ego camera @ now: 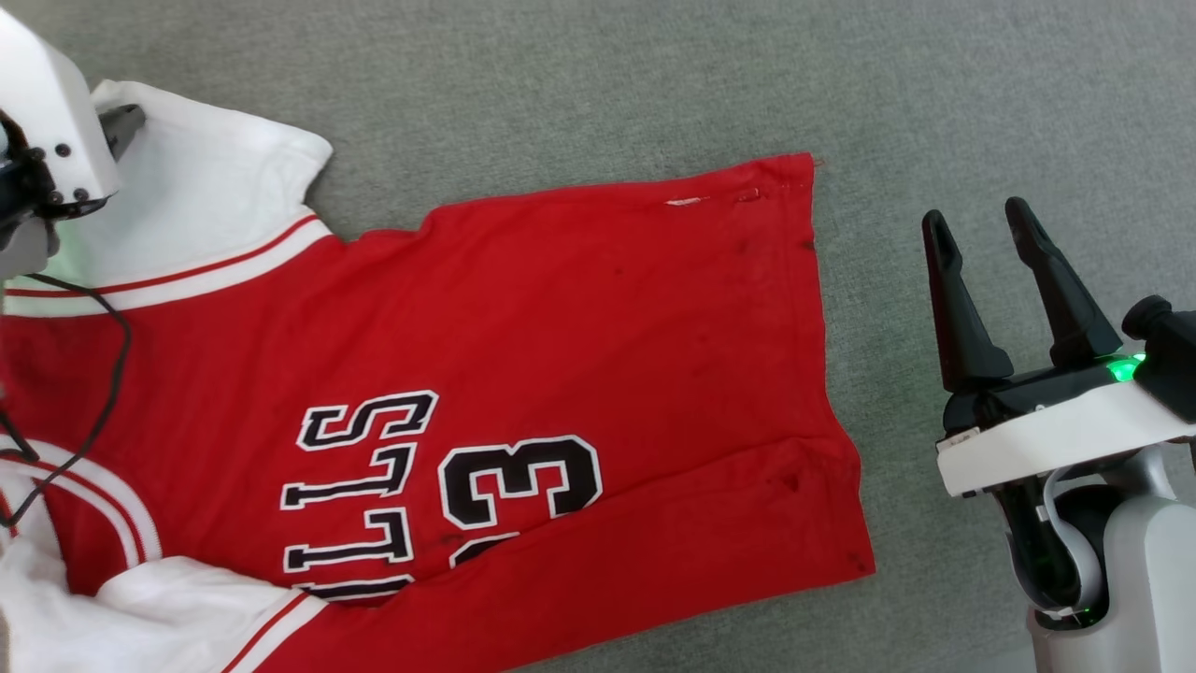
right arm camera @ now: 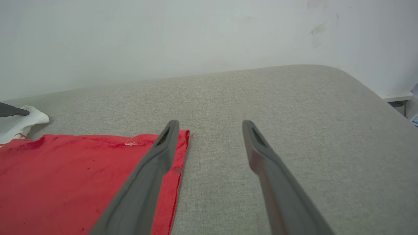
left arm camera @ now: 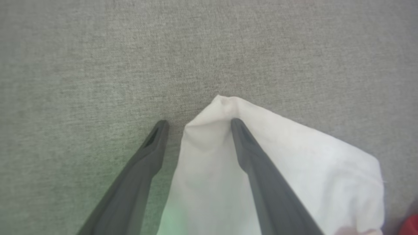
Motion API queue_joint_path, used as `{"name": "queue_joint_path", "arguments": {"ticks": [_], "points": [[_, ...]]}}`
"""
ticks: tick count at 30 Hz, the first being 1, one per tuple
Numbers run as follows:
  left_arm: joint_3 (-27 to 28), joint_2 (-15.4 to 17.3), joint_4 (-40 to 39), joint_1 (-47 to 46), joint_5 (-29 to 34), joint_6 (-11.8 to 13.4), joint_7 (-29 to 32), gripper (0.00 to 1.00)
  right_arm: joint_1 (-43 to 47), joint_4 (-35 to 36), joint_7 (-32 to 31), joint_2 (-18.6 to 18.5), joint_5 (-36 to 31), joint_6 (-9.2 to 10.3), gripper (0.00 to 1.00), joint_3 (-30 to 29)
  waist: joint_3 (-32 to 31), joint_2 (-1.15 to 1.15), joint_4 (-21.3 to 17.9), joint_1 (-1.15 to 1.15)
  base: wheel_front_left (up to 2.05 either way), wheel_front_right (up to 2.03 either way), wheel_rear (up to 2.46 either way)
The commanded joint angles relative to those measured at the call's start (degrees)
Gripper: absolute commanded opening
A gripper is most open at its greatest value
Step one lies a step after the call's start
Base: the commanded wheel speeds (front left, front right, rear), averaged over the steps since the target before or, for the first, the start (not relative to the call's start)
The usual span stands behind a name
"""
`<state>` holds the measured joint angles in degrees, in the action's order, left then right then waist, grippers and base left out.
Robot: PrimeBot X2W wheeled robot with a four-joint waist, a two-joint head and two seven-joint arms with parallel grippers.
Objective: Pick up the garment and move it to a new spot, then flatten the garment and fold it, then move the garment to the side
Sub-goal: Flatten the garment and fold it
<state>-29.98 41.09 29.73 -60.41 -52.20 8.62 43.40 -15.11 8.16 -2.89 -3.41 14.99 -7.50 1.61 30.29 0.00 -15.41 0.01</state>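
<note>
Head view, left to right. The left gripper sits at the upper left, largely hidden behind its white wrist housing, over the far white sleeve of the garment. A black cable hangs from that arm across the shoulder trim.

The garment lies spread on the grey cloth surface, front up, with the collar end at the left and the hem at the right. The black print reads sideways. A red flap along the near edge lies over the lower part of the print, and a second white sleeve is bunched at the lower left.

The right gripper stands just right of the hem, above bare surface.

Left wrist view. The jaws are spread wide and clamp nothing. The left finger is over bare surface and the right finger crosses the sleeve, whose corner peaks between the two tips. Whether the tips touch the cloth cannot be told.

Right wrist view. The right gripper has its jaws apart and empty. Its left finger overlaps the garment's far hem corner in this view, and its right finger is over bare surface. A pale wall rises behind.
</note>
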Motion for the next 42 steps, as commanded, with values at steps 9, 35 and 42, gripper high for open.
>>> {"name": "queue_joint_path", "arguments": {"ticks": [9, 35, 42], "points": [[-1.8, -1.6, 2.1, 4.8, -3.9, 0.9, 8.0, 0.00, -1.5, -1.9, -0.1, 0.5, 1.4, 0.02, 1.00, 0.2, 2.0, 0.00, -1.9, -0.01, 0.00, 0.00, 0.00], [-2.8, -9.1, -2.6, -1.2, 1.6, -4.3, -11.5, 0.00, -18.2, -21.2, -35.6, -9.3, 14.6, 0.01, 1.00, -1.0, -3.6, 0.00, 12.2, -0.01, 0.00, 0.00, 0.00], [-3.3, -9.8, -5.4, -0.7, 1.6, -5.0, -12.8, 0.00, -23.1, -29.6, -38.6, -9.3, 14.8, 0.03, 1.00, -1.9, -1.7, 0.00, 14.4, -0.01, 0.00, 0.00, 0.00]]}}
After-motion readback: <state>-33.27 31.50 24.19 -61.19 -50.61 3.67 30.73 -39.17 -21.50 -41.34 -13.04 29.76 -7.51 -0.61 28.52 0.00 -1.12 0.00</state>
